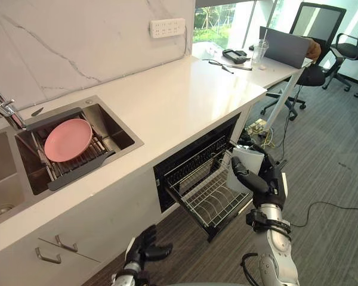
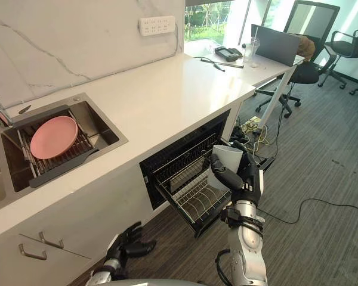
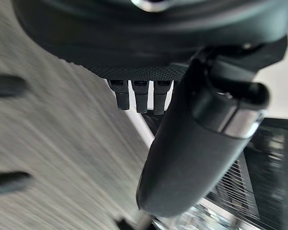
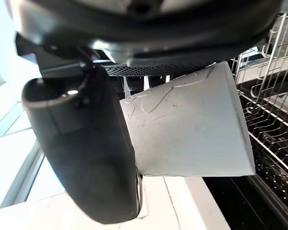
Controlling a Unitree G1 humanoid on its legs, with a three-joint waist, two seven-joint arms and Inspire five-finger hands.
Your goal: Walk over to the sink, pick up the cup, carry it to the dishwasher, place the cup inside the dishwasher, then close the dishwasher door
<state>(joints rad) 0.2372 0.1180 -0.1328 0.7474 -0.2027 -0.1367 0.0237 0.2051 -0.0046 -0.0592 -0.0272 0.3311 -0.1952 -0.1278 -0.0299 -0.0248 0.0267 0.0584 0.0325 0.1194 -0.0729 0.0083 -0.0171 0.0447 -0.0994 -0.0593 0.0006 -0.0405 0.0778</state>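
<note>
Curling round one white cup, the right hand holds it above the pulled-out rack of the open dishwasher. One pink plate sits in the sink. The left hand hangs loosely open, empty.

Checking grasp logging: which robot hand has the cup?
The right robot hand: it grips the white cup by the pulled-out dishwasher rack. The left robot hand hangs low near the cabinet, open and empty.
</note>
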